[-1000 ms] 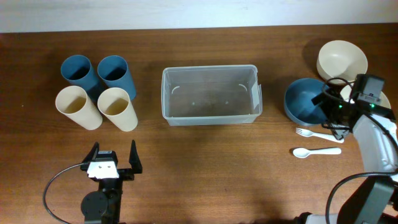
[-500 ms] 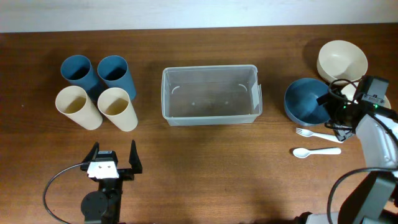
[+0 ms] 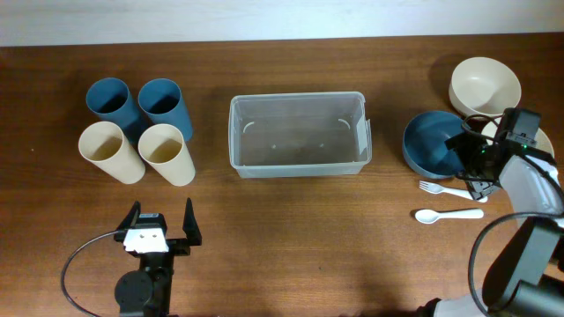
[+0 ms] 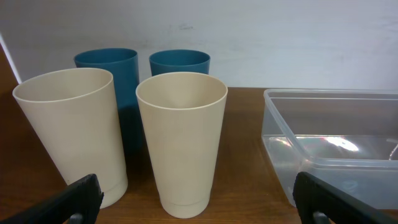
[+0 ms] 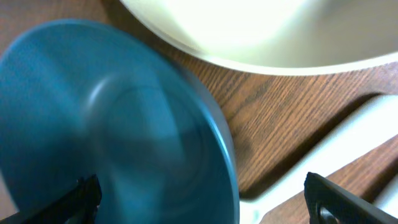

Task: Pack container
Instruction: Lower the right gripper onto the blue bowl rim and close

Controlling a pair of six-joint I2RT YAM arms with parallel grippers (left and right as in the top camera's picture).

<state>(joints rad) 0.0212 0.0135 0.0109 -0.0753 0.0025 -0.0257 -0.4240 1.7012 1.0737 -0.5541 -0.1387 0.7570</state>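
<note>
Overhead, the container [image 3: 298, 134] stands upright at the middle of the brown wood-grain table [image 3: 291, 246], with a white wall [image 3: 264, 18] just beyond its far side. Left of it four cups stand in a tight square: two blue cups [image 3: 113, 101] behind, two cream cups [image 3: 166, 154] in front. My left pincer [image 3: 161, 213] rests on the near side of the container and to its left, spread wide, holding nothing. Right of the container lie a blue bowl [image 3: 427, 143], a cream bowl [image 3: 484, 84], a white fork [image 3: 445, 187] and a spoon [image 3: 448, 215]. My right pincer [image 3: 464, 161] hangs over the blue bowl's right rim, jaws wide apart, gripping nothing.
</note>
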